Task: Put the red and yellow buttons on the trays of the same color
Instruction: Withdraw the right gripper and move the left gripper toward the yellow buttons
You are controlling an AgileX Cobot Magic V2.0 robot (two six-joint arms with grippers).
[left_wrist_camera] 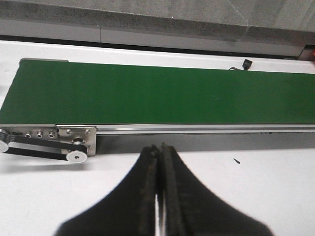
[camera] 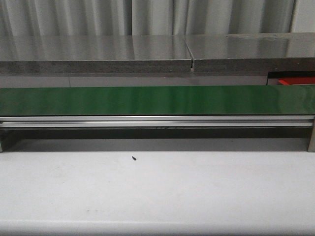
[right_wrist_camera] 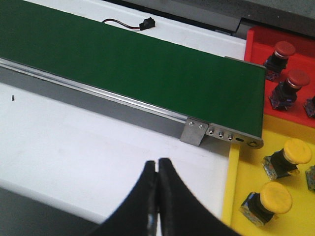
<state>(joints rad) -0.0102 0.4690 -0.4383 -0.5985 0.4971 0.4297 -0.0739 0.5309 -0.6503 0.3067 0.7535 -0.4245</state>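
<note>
A green conveyor belt (camera: 157,100) runs straight across ahead of both closed jaw pairs, its top bare. An aluminium side rail (camera: 157,121) lines the edge nearest the jaws. At the belt end ahead of the left jaws sits a black drive belt on a small white pulley (left_wrist_camera: 75,156); at the end ahead of the right jaws, a metal end bracket (right_wrist_camera: 195,131) with screws. A tiny dark speck (camera: 134,158) lies on the white table (camera: 157,196), between jaws and rail. Beyond the belt lie a small black connector on a wire (right_wrist_camera: 145,22) and a grey stone-like ledge (camera: 98,54).
</note>
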